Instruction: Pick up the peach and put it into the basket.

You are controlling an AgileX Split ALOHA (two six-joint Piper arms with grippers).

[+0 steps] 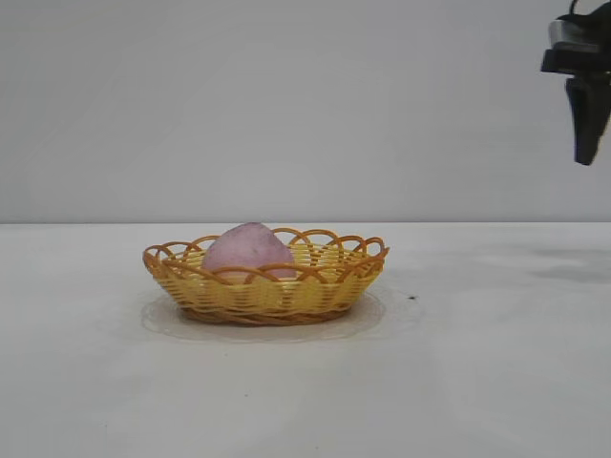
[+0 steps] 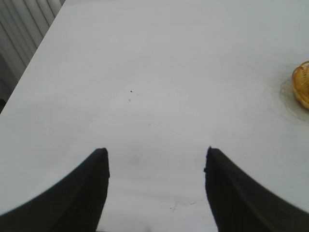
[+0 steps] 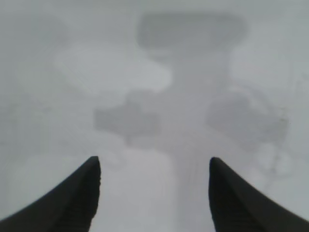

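The pink-mauve peach (image 1: 248, 253) lies inside the yellow-orange wicker basket (image 1: 267, 291) at the middle of the white table. My right gripper (image 1: 587, 148) hangs high at the far right of the exterior view, well away from the basket; in its wrist view it (image 3: 153, 162) is open and empty over bare table. My left gripper (image 2: 155, 154) is open and empty over bare table and does not show in the exterior view. A sliver of the basket (image 2: 302, 84) shows at the edge of the left wrist view.
The white table (image 1: 477, 382) spreads wide around the basket. A small dark speck (image 1: 412, 297) lies to the right of the basket. A ribbed wall (image 2: 24, 34) runs beside the table edge in the left wrist view.
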